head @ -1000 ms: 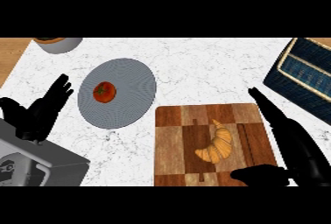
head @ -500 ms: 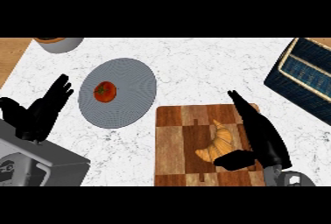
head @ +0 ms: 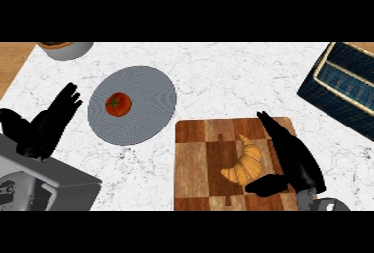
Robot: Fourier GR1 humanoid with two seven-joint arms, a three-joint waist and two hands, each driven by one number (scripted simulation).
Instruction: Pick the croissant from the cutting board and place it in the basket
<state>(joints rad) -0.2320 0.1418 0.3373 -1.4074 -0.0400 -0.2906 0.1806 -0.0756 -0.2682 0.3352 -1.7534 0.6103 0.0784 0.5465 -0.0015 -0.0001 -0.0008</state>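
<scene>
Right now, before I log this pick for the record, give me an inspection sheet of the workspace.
Surface: white marbled counter.
Job's things: croissant on the cutting board; basket at upper right, apart from the board.
Clutter: tomato on grey plate; bowl upper left; grey appliance lower left.
Robot hands: right robot hand open along the croissant's right side, thumb by its lower end; left robot hand open, resting at left.
Cables: nothing seen.
Surroundings: wooden strip beyond the counter's upper left.

One croissant (head: pixel 245 165) — one basket (head: pixel 342 105) — one plate (head: pixel 142 121)
</scene>
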